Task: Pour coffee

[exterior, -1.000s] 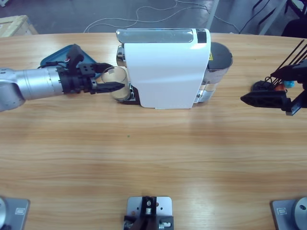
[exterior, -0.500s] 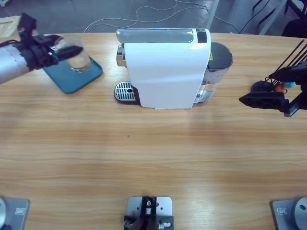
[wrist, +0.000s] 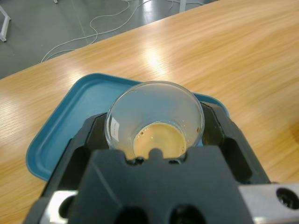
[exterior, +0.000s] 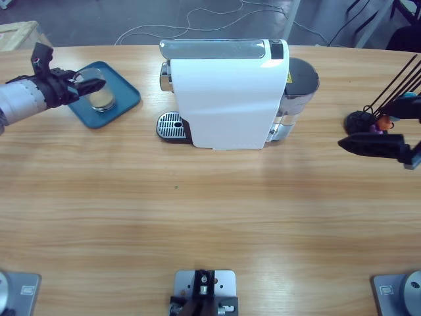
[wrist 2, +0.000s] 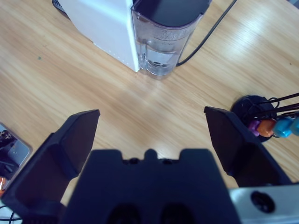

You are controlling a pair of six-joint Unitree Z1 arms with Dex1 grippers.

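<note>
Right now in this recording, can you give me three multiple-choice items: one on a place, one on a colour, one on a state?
1. Where is the tumbler?
A. on the drip grate
B. over the tray
C. beside the capsule rack

2. What colour is the tray?
A. teal blue
B. red
C. white

3. How is the right claw?
A. shut on a capsule
B. shut on the tumbler
C. open, holding nothing

Answers: 1 B, the left claw holds it above the tray. 2 A, both views show teal. 3 C, its jaws stand wide apart over bare table.
</note>
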